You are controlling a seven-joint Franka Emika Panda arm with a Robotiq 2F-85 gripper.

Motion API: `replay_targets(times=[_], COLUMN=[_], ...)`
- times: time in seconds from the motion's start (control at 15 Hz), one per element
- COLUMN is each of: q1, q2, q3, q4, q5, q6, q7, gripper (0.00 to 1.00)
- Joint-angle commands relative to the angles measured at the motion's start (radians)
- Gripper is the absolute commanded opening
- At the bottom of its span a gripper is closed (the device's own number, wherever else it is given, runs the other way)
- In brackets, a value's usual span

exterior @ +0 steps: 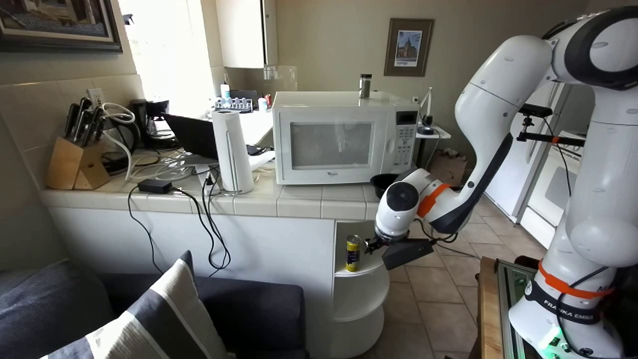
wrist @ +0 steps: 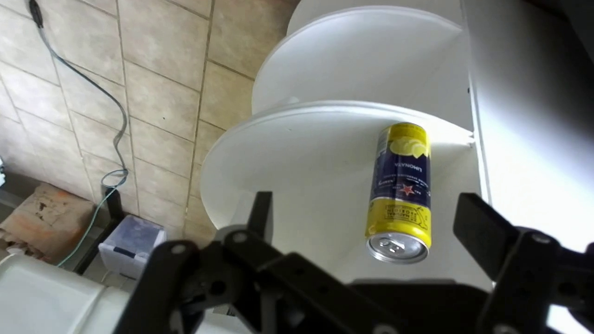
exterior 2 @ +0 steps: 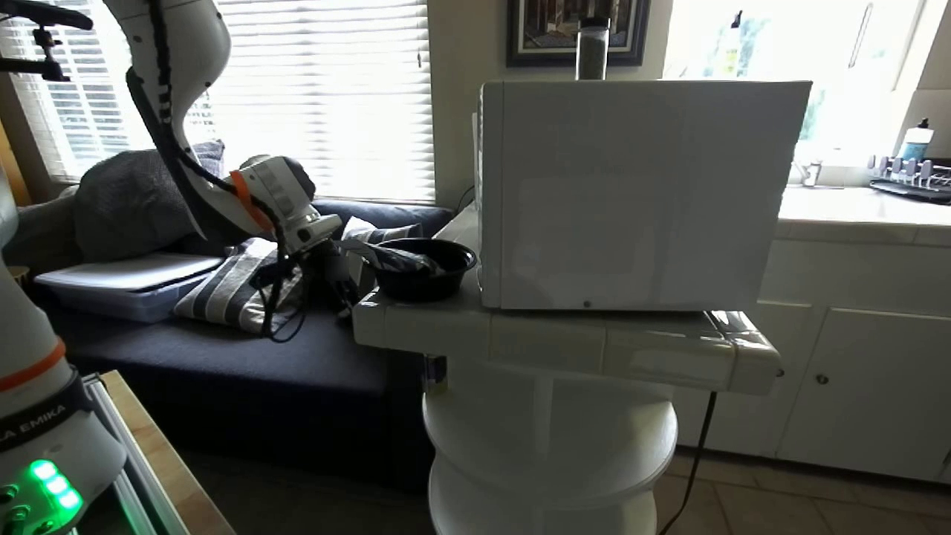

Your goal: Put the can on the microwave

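Here's the can (wrist: 400,190), upright on the curved shelf (wrist: 297,171), straight ahead of the claw (wrist: 365,208) and ever so near! The jaws are spread wide with nothing in their grasp, and in the wrist view the can shows in the gap between them, though not centred: it's nearer the finger (wrist: 482,229) on the right of that picture. Look at the long axis, running crosswise to the line joining the two fingertips, so the jaws should come together across the round body, just what a clean grip wants, I'd say. In an exterior view there's a sliver of air between the claw's tips and the can (exterior: 353,253), the tips level with its upper half: no contact there! This looks like the end of the reach; a slight shift toward that nearer finger's side, then straight forward, ought to bring the can between the pads. And the lift? The microwave (exterior: 339,142) is up above the claw, on the table (exterior: 301,204), whose edge juts out over the shelf, so backing out before rising looks the safe call. Watch that black bowl (exterior 2: 420,286) too, on the table above the claw, and higher again the jar (exterior: 365,87), taking up a spot on the microwave's top.
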Motion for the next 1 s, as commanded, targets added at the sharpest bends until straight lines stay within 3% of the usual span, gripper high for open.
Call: replay_targets(times=[0.0,0.13,0.2,0.4,0.93], q1=[0.007,0.014,0.112,0.154,0.194], q2=[0.17,0.243,0.267,0.359,0.514], q3=[-0.032,-0.044,-0.142,-0.195,-0.241], q4=[0.112,0.166,0.192,0.268,0.403], q5=[-0.181,-0.256,-0.274,-0.335,-0.454], q6=[0.005,-0.001,0.007,0.001,-0.03], q7=[0.204,0.311,0.353,0.449,0.619], gripper=[1.0,1.0,1.0,1.0,1.0])
